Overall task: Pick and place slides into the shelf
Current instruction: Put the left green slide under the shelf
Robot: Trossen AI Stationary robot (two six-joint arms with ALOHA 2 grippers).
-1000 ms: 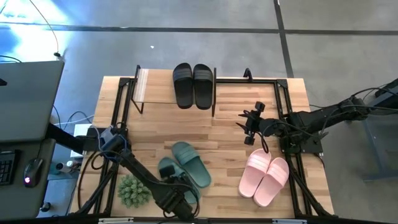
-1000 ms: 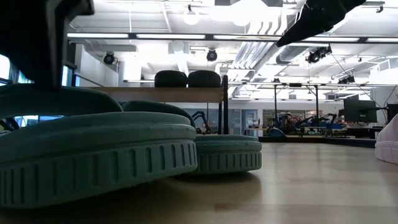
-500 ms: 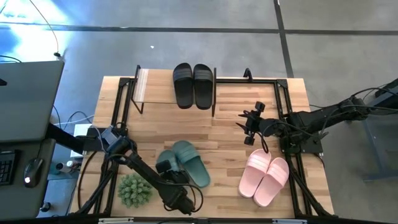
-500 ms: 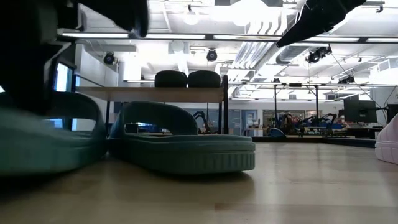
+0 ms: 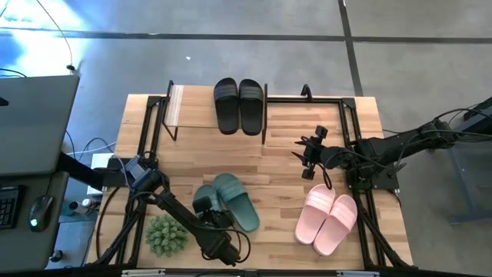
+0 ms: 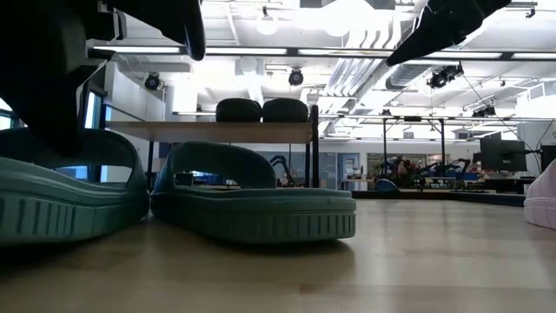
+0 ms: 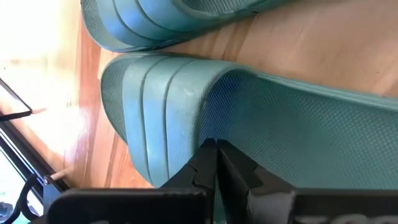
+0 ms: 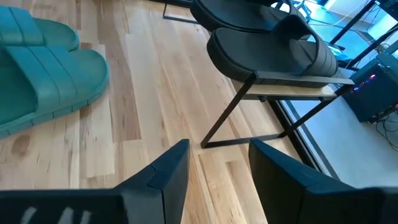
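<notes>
Going left to right: the left end effector (image 5: pixel 206 209) sits low at about 7 o'clock on the wooden surface (image 5: pixel 284 146), shut and empty at the ribbed strap of one dark green slide (image 7: pixel 186 93), its mate (image 5: pixel 237 201) right beside it. The shelf (image 5: pixel 178 108) at 12 o'clock holds the black pair (image 5: pixel 238 105) on its top board. The right end effector (image 5: pixel 307 154) hovers released near 3 o'clock, with the smooth pink pair (image 5: pixel 329 221) at 5 o'clock.
</notes>
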